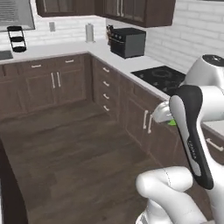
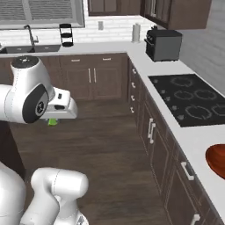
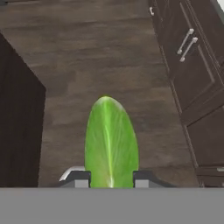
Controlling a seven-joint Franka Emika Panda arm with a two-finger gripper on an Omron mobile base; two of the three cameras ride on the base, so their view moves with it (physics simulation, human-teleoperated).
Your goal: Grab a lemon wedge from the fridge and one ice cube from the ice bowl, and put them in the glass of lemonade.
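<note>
While clamped in pincer (image 3: pixel 111 179), lemon wedge (image 3: pixel 111 142) points long axis straight out beyond fingertips, over wooden floor (image 3: pixel 105 57).

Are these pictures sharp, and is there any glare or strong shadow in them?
Left base view: soft, slightly blurred, even flat light, no glare on the counter. Right base view: the same flat light; the stove shows dull, without reflection. Hand view: the lemon wedge, held in the gripper, looks large and a little fuzzy because it is close; the floor carries no cast shadow.
</note>
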